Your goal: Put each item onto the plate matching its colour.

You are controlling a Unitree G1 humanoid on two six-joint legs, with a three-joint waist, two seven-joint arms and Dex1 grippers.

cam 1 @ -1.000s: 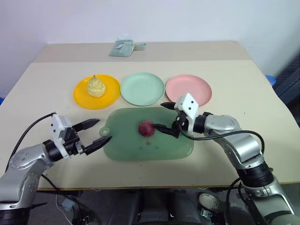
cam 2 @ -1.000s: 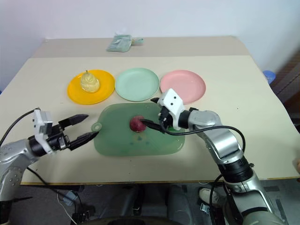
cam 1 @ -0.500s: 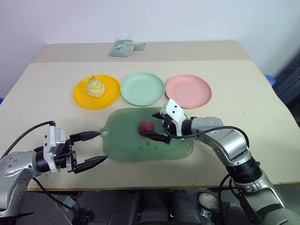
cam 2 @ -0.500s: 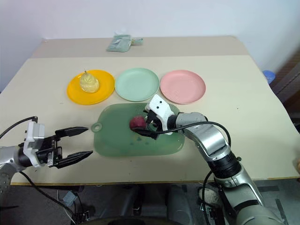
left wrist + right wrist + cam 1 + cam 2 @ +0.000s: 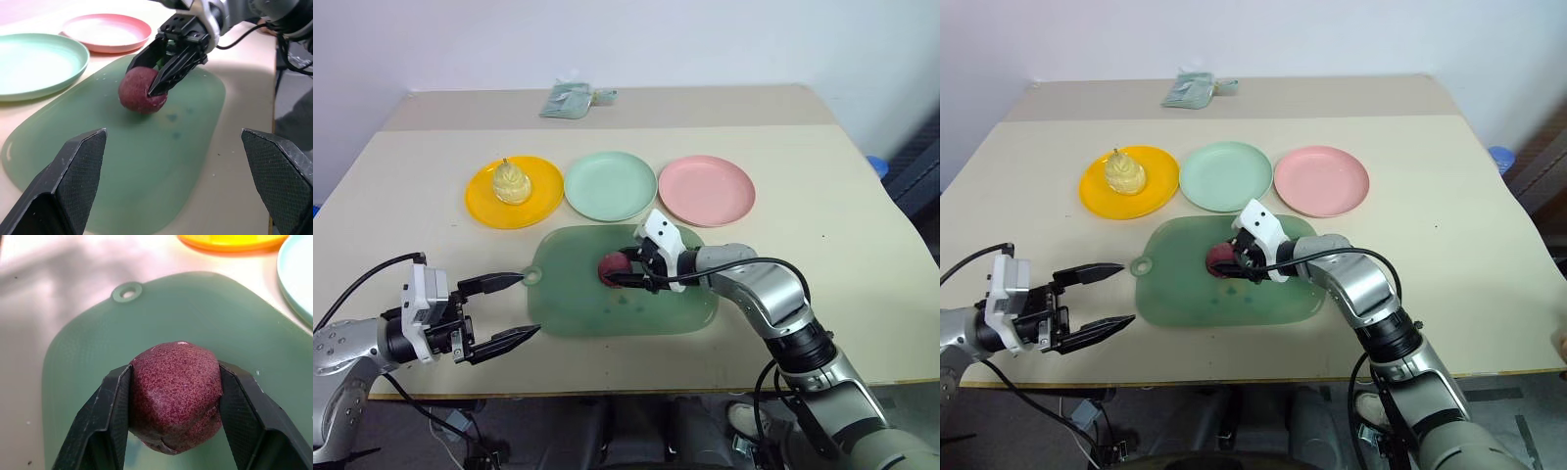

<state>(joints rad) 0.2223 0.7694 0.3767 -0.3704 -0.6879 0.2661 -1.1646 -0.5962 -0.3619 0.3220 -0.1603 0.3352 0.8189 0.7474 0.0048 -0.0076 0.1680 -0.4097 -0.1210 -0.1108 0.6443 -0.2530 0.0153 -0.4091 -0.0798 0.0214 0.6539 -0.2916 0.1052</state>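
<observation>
Beige desk (image 5: pixel 822 206) carries a large green rounded board (image 5: pixel 578 299) near its front edge, small round hole at the board's left end. Crumpled pale-green packet (image 5: pixel 570 100) lies at the desk's far edge, well apart from the board. White wall behind the desk.

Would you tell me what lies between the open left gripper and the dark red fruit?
Only bare green board lies between the left gripper and the dark red fruit, which the right gripper clamps; the left wrist view shows this too.
</observation>
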